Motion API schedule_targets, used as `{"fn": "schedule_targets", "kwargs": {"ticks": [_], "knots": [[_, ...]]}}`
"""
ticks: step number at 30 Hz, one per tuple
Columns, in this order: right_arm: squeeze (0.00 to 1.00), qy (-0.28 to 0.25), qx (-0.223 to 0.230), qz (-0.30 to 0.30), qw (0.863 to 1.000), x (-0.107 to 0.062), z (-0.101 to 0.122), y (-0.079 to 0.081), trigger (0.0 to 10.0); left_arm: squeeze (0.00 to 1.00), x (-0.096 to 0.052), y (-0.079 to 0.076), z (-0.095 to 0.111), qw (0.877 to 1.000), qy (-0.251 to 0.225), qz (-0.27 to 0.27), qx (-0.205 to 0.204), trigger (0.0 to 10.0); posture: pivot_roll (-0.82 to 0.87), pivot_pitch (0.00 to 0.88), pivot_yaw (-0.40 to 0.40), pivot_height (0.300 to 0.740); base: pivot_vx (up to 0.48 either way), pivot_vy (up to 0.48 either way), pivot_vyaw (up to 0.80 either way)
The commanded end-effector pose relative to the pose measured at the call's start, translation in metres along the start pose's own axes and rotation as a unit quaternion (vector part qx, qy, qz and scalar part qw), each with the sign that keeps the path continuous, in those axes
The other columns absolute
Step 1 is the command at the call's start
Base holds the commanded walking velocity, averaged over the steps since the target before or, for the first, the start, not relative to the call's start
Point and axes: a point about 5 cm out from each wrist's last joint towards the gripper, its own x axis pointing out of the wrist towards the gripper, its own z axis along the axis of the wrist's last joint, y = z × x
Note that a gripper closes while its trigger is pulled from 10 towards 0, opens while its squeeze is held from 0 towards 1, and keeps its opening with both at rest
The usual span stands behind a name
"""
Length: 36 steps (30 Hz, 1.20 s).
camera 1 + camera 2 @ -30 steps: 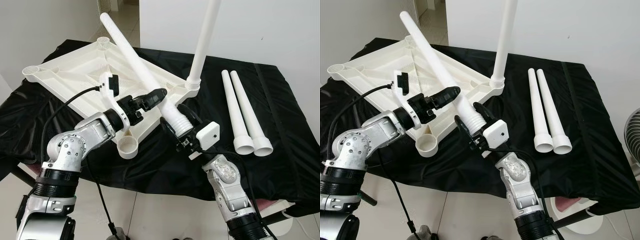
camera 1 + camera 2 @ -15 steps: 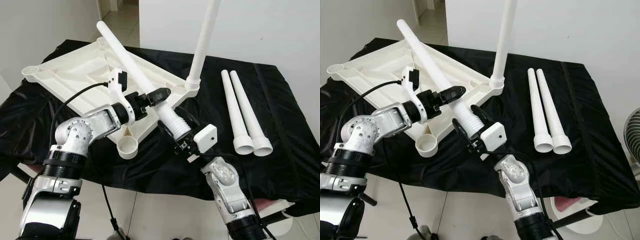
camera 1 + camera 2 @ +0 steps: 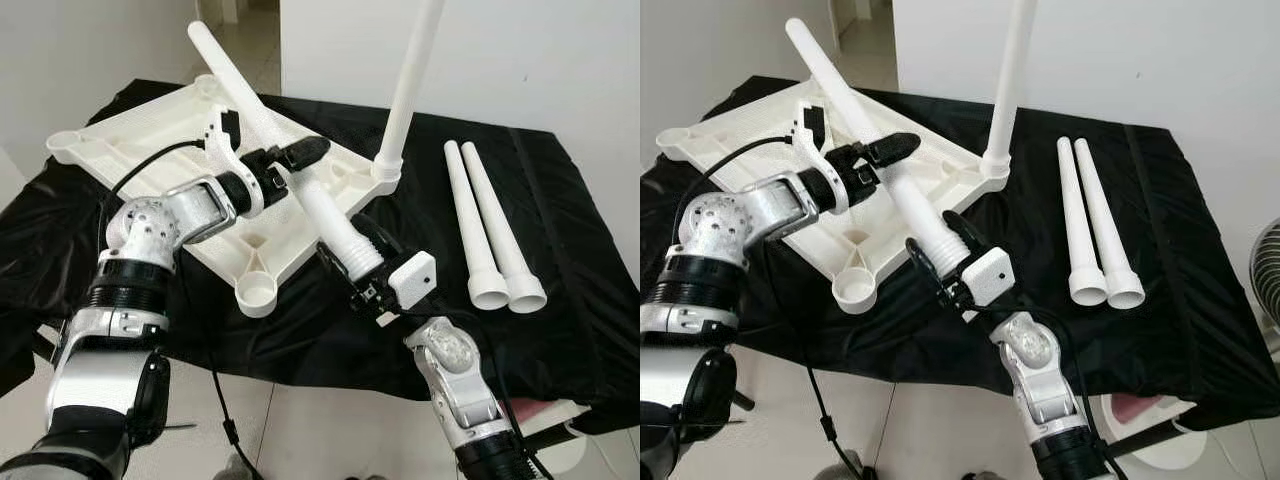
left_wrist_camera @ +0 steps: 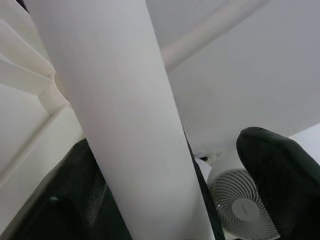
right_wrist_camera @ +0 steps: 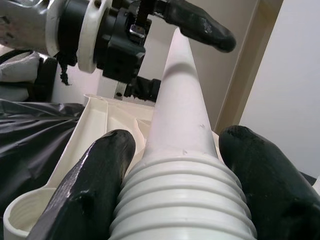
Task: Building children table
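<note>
Right end effector (image 3: 352,262): we see its two black fingers (image 5: 95,185) clamped on either side of the ribbed, threaded base of a white table leg (image 3: 290,165), holding it off the surface.
Left end effector (image 3: 290,157): we find it higher up the same leg, fingers set around the shaft; from the left wrist view one finger (image 4: 280,175) stands a little apart from the plastic, so we cannot tell whether it grips.
Table leg: slanted, its slim end pointing up and away over the tabletop.
Tabletop (image 3: 150,150): white, upside down on the black-draped surface (image 3: 580,330), one leg (image 3: 405,90) already upright in a far corner socket.
Spare legs (image 3: 485,225): two, side by side on the cloth, well apart to the right.
</note>
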Motion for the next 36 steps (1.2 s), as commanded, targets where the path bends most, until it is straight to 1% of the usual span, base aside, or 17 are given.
{"fn": "schedule_targets", "kwargs": {"ticks": [1, 3, 5, 8, 9, 10, 15, 18, 24, 27, 28, 29, 30, 31, 32, 33, 36], "knots": [[0.00, 0.010, -0.006, 0.016, 1.000, -0.004, -0.003, 0.004, 10.0, 0.00, 0.001, -0.004, 0.012, 1.000, -0.012, -0.018, 0.007, 10.0, 0.10, 0.057, 0.013, 0.740, 0.000, 0.000, 0.00], [0.00, 0.011, -0.007, 0.017, 1.000, -0.004, -0.003, 0.004, 10.0, 0.00, 0.001, -0.002, 0.015, 1.000, -0.017, -0.011, 0.006, 10.0, 0.10, 0.057, 0.013, 0.740, 0.000, 0.000, 0.00], [0.00, 0.012, -0.009, 0.018, 1.000, -0.004, -0.003, 0.004, 10.0, 0.00, 0.002, 0.003, 0.026, 0.999, -0.032, 0.009, 0.000, 10.0, 0.10, 0.063, 0.012, 0.740, 0.000, 0.000, 0.00], [0.00, 0.013, -0.010, 0.018, 1.000, -0.004, -0.003, 0.004, 10.0, 0.00, 0.002, 0.005, 0.029, 0.999, -0.036, 0.016, -0.001, 10.0, 0.10, 0.063, 0.012, 0.740, 0.000, 0.000, 0.00], [0.00, 0.013, -0.014, 0.018, 1.000, -0.004, -0.003, 0.003, 10.0, 0.00, 0.002, 0.007, 0.030, 0.999, -0.040, 0.024, -0.004, 2.0, 0.10, 0.064, 0.013, 0.740, 0.000, 0.000, 0.00], [0.00, 0.014, -0.017, 0.018, 1.000, -0.004, -0.003, 0.003, 10.0, 0.00, 0.003, 0.008, 0.030, 0.999, -0.040, 0.028, -0.007, 0.0, 0.10, 0.064, 0.013, 0.740, 0.000, 0.000, 0.00], [0.00, 0.015, -0.023, 0.014, 1.000, -0.004, -0.003, 0.001, 10.0, 0.00, 0.003, 0.008, 0.029, 0.999, -0.038, 0.029, -0.010, 0.0, 0.10, 0.066, 0.013, 0.740, 0.000, 0.000, 0.00], [0.00, 0.019, -0.030, 0.004, 0.999, -0.003, -0.004, -0.001, 10.0, 0.00, 0.005, 0.003, 0.028, 0.999, -0.038, 0.015, -0.019, 0.0, 0.10, 0.067, 0.011, 0.740, 0.000, 0.000, 0.00], [0.00, 0.027, -0.029, -0.009, 0.999, -0.001, -0.007, -0.002, 10.0, 0.00, 0.005, -0.001, 0.031, 0.999, -0.041, 0.011, -0.015, 0.0, 0.11, 0.070, 0.006, 0.740, 0.000, 0.000, 0.00], [0.00, 0.032, -0.019, -0.018, 0.999, 0.000, -0.009, -0.004, 10.0, 0.00, 0.005, -0.003, 0.035, 0.999, -0.046, 0.008, -0.017, 0.0, 0.12, 0.071, 0.005, 0.740, 0.000, 0.000, 0.00], [0.84, 0.032, -0.011, -0.022, 0.999, 0.001, -0.009, -0.005, 10.0, 0.00, 0.005, -0.005, 0.038, 0.999, -0.050, 0.005, -0.017, 0.0, 0.12, 0.073, 0.004, 0.740, 0.000, 0.000, 0.00], [0.84, 0.032, -0.011, -0.022, 0.999, 0.001, -0.009, -0.005, 10.0, 0.00, 0.005, -0.005, 0.038, 0.999, -0.050, 0.005, -0.017, 0.0, 0.12, 0.073, 0.004, 0.740, 0.000, 0.000, 0.00], [1.00, 0.029, 0.003, -0.022, 0.999, 0.001, -0.008, -0.006, 10.0, 0.00, 0.006, -0.007, 0.040, 0.998, -0.053, 0.002, -0.016, 0.0, 0.12, 0.073, 0.004, 0.740, 0.000, 0.000, 0.00], [1.00, 0.026, 0.012, -0.021, 0.999, 0.002, -0.008, -0.006, 10.0, 0.00, 0.006, -0.008, 0.041, 0.998, -0.054, 0.000, -0.015, 10.0, 0.12, 0.073, 0.004, 0.740, 0.000, 0.000, 0.00], [1.00, 0.026, 0.012, -0.021, 0.999, 0.002, -0.008, -0.006, 10.0, 0.00, 0.006, -0.008, 0.041, 0.998, -0.054, 0.000, -0.015, 10.0, 0.12, 0.073, 0.004, 0.740, 0.000, 0.000, 0.00], [1.00, 0.026, 0.014, -0.029, 0.999, 0.002, -0.007, -0.008, 10.0, 0.00, 0.006, -0.012, 0.043, 0.998, -0.059, -0.003, -0.003, 10.0, 0.12, 0.074, 0.002, 0.740, 0.000, 0.000, 0.00], [1.00, 0.025, 0.015, -0.035, 0.999, 0.003, -0.006, -0.009, 10.0, 0.00, 0.007, -0.017, 0.045, 0.998, -0.063, -0.008, 0.008, 10.0, 0.12, 0.074, 0.001, 0.740, 0.000, 0.000, 0.00]]}}
